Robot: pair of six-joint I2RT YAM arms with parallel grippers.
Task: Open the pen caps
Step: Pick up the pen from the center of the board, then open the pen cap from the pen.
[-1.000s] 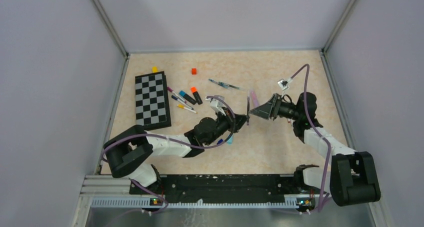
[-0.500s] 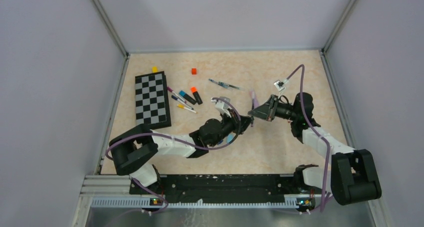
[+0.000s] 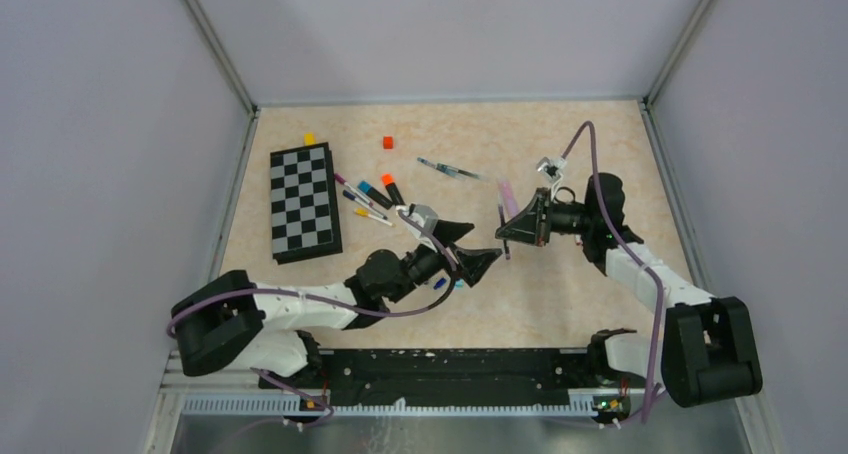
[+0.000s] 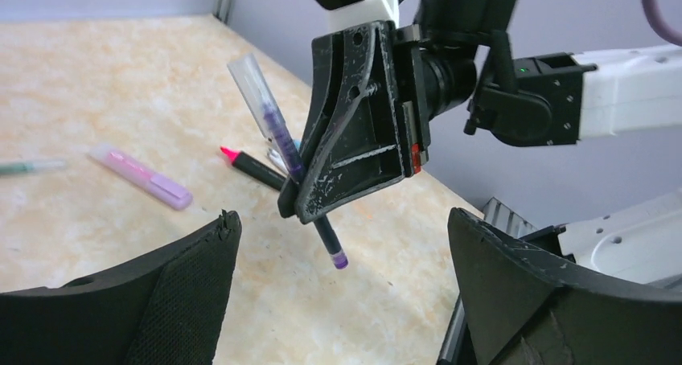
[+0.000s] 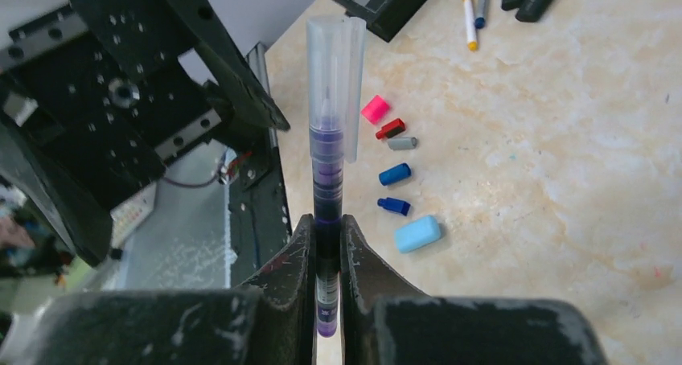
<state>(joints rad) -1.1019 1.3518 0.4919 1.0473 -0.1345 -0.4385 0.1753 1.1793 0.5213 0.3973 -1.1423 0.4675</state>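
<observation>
Pulling back toward the lower left of the top view, the left gripper [image 3: 474, 246] now stands spread wide, clear of the purple pen [image 5: 329, 140]. The right gripper [image 5: 326, 230] pinches the pen's barrel at mid-frame, with its clear cap [image 5: 334, 43] on.

Between the wide-apart jaws of the left gripper [image 4: 342, 220] the way is free up to the purple pen with a clear plastic cap [image 4: 273, 128], held across it in the right gripper [image 3: 506, 232]. Below, small loose plastic caps, pink, red, grey, blue [image 5: 395, 174], litter the beige table [image 3: 560, 294]; its near right lies bare.
</observation>
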